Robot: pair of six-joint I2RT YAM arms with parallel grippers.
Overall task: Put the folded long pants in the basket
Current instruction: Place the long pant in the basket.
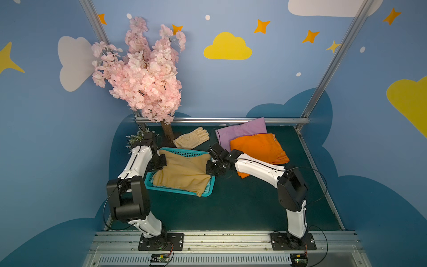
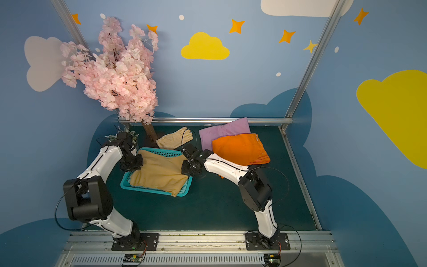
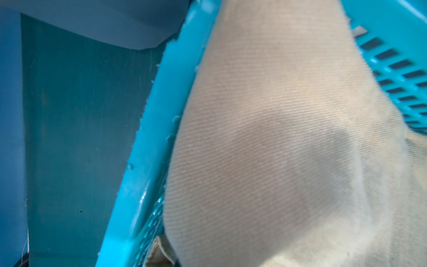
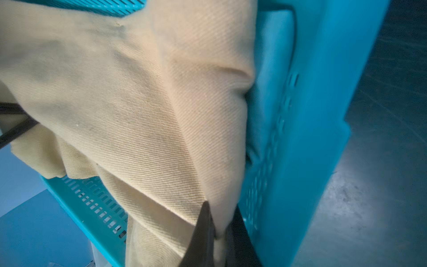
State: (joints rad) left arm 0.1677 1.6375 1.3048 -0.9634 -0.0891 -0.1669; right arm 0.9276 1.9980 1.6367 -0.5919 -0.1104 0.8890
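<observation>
Step in hand: setting tan pants (image 1: 182, 172) into basket (image 1: 171, 190).
Left end effector (image 1: 161, 165) and right end effector (image 4: 219, 234): each clenched on a cloth edge. Pants sag between them, inside the basket.
Next, likely: release both, then fetch orange pants (image 1: 258, 148) behind the right.

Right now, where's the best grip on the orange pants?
Probably pinch the orange pants at both side edges, coming down from above on the near side. They lie as a flat folded stack whose far edge overlaps the lilac pants, so a far-side grab likely catches both.
</observation>
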